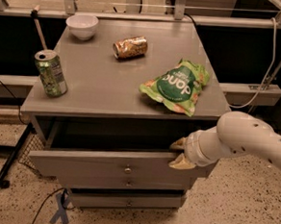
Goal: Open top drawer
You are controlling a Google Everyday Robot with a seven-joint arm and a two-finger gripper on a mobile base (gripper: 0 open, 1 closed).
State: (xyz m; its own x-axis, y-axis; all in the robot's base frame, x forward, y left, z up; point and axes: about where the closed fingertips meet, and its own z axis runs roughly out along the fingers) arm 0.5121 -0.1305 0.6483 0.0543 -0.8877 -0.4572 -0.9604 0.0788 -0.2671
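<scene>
1. The cabinet [99, 84] is grey with a flat top and stands in the middle of the view, with three drawers in its front.
2. The top drawer [88, 164] sits just under the cabinet's top. It juts partway out of the cabinet's front, and a dark opening shows behind its upper edge.
3. A small round knob [127, 170] sits at the middle of the top drawer's front panel.
4. The gripper [179, 153] is at the cabinet's front right corner, on the right end of the top drawer's upper edge.
5. Its tan fingers [181, 162] straddle that edge, one above it and one on the front face, so the jaws are clamped on the panel's rim.
6. The white arm [247, 140] reaches in from the cabinet's right side.
7. On the cabinet's top:
   - a white bowl [82, 26] at the back left corner
   - a can [130, 46] lying on its side near the back middle
   - a green can [50, 73] upright near the left edge
   - a green bag [177, 85] near the front right corner
8. Two shorter drawers [125, 192] sit below the top drawer in the cabinet's front.
9. A blue tape cross [60, 209] lies on the floor by the cabinet's lower left.
</scene>
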